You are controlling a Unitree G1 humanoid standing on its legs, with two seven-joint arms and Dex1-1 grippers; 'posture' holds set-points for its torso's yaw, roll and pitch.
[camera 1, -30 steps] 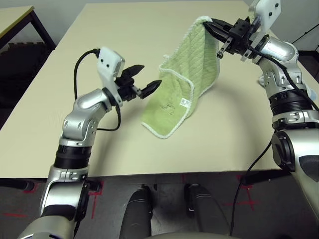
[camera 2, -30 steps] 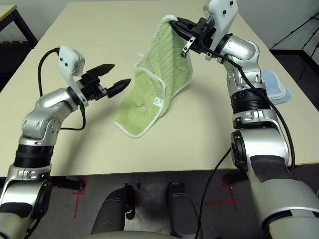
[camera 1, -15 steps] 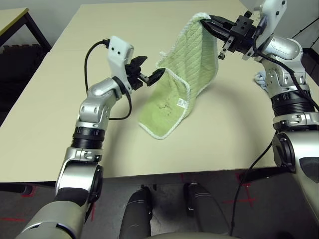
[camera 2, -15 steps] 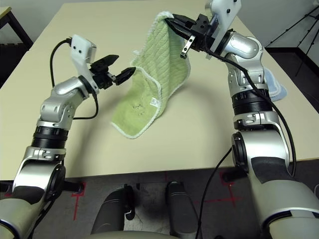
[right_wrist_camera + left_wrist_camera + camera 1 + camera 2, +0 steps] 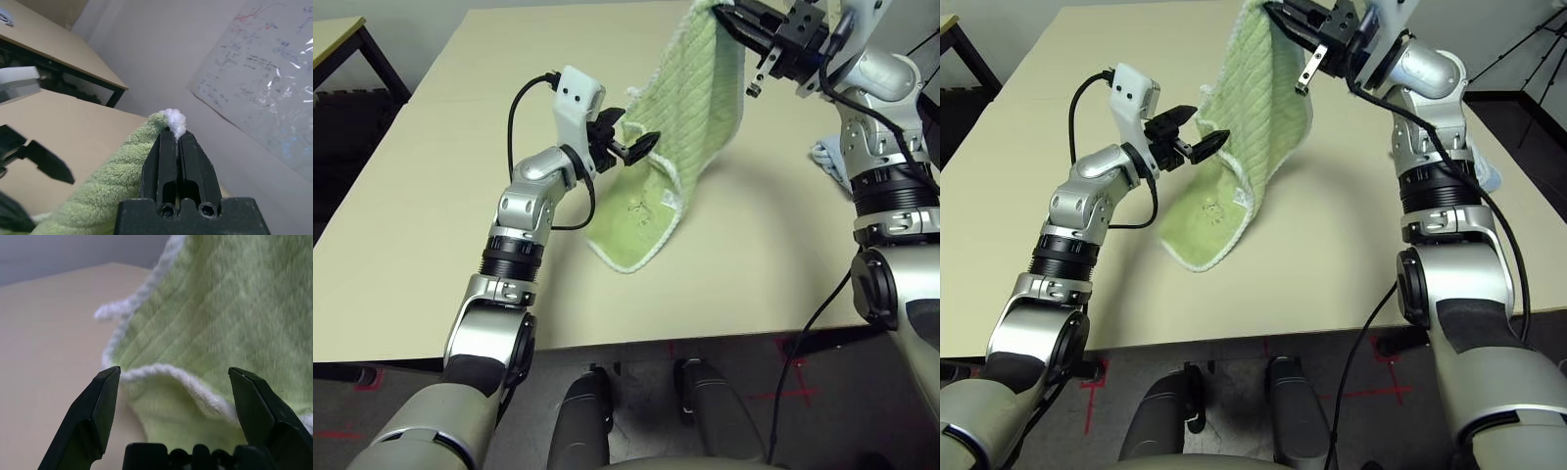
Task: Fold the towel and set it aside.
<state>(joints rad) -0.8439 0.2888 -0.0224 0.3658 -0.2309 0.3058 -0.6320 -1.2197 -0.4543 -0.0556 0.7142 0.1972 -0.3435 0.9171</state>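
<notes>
Hanging towel [image 5: 700,108] is blocking the table's [image 5: 440,166] centre; bare tabletop is lying open left; blue cloth [image 5: 829,157] is occupying the right edge.

Even, bright overhead light falls on the counter [image 5: 431,196]; the towel [image 5: 700,88] casts a soft shadow to its right. The left wrist view is slightly blurred up close.

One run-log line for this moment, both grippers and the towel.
right gripper: shut on towel corner, held high | left gripper: open, at white side edge | towel: lower end on table
</notes>
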